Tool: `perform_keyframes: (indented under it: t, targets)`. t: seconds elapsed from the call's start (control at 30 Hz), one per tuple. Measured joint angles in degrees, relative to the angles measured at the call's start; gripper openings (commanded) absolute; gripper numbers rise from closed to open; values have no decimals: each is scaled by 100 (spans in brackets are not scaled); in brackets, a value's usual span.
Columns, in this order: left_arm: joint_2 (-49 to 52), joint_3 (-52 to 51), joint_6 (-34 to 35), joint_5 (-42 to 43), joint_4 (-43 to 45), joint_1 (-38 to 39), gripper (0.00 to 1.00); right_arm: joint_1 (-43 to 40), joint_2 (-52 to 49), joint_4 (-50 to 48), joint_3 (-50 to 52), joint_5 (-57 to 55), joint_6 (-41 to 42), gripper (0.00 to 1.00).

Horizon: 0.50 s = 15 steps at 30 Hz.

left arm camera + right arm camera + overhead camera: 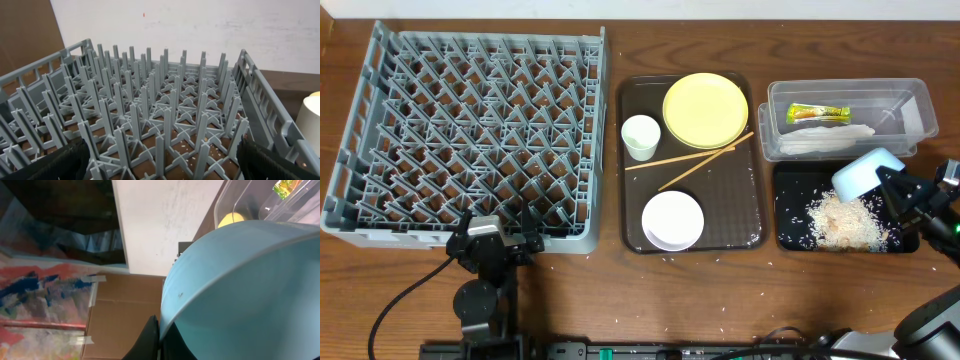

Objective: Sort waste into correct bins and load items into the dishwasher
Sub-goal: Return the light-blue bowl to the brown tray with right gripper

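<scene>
Brown wood-grain table is stretching under everything, with a few pale specks lying on it nearer than the dark brown serving tray. A white wall is showing beyond the rack in the left wrist view, and cardboard and a painted sheet are filling the background of the right wrist view.

Near and left of the serving tray, the left gripper is hovering with its fingers spread wide, gripping nothing, facing the near edge of the grey dish rack.

Right of the serving tray, the right gripper is pinching what looks like the rim of the light blue bowl; the bowl is blocking part of the wrist view. The bowl is tilting over the black tray, where a heap of whitish rice grains is lying.

On the serving tray, the white bowl is sitting at the near end, the chopsticks are lying across the middle, and the white cup and yellow plate are sitting at the far end.

Far right of the serving tray, the clear tub is holding the green-and-yellow wrapper and the white napkin.
</scene>
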State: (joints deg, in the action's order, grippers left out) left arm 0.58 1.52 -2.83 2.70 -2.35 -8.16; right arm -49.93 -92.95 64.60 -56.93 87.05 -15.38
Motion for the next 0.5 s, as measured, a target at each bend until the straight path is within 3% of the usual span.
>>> perform_keyframes:
  t: [0.17, 0.5]
  targets:
    - [0, 0, 0, 0, 0, 0, 95, 0, 0, -42, 0, -35, 0, 1]
    - [0, 0, 0, 0, 0, 0, 95, 184, 203, 223, 2, -1902, -7, 1]
